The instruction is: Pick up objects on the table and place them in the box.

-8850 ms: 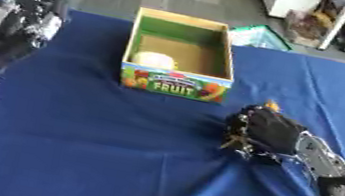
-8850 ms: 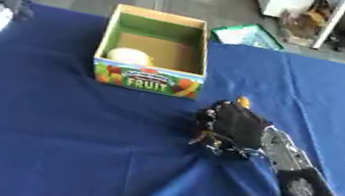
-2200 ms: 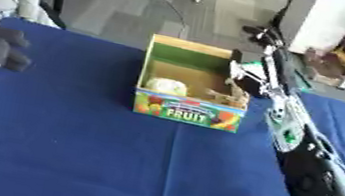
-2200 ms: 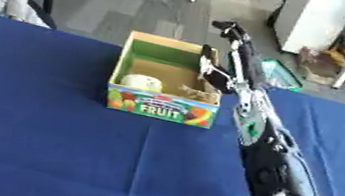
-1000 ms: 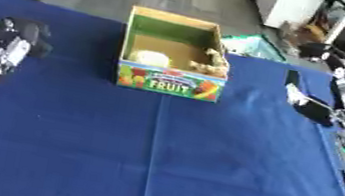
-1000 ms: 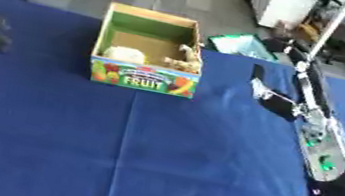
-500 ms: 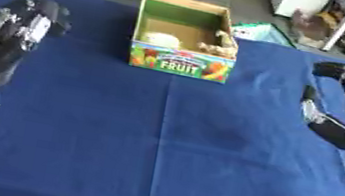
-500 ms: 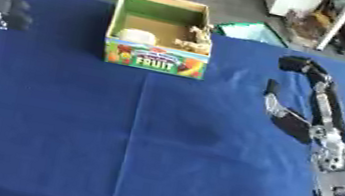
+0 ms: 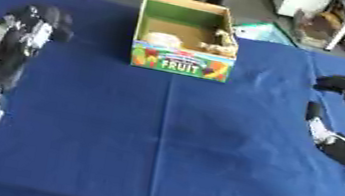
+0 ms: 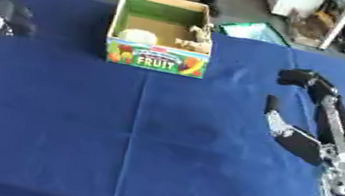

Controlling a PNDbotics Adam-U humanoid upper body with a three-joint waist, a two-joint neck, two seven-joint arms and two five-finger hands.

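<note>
- The bench [image 9: 165, 159] is covered by a dark blue cloth with faint fold lines, and it fills most of both views; nothing lies loose on the cloth between the two arms.
- The left arm, black with silver joints, runs up the left side from the near corner. Its left hand [image 9: 46, 21] sits over the far-left part of the bench, well to the left of the box. The fingers look curled in and hold nothing.
- The right arm comes in from the near-right corner and bends over the right part of the bench. The right hand [image 10: 303, 80] is at its far end, to the right of the box and apart from it. Its dark fingers are spread open, with nothing between them.
- The open cardboard box [image 9: 181, 64] stands at the far middle of the bench. It has a green inner lining, a brown floor and a colourful front panel printed with the word FRUIT and pictures of fruit. It sits upright with its printed side facing near.
- A pale, rounded, whitish-yellow object [image 9: 161, 39] lies inside the box, in the near-left corner against the front wall.
- A small tan and cream object [image 10: 194, 35] of uneven shape rests inside the box along the right wall; what it is cannot be made out.
- A teal, flat item [image 9: 262, 32] lies past the far edge of the bench, just right of the box.
</note>
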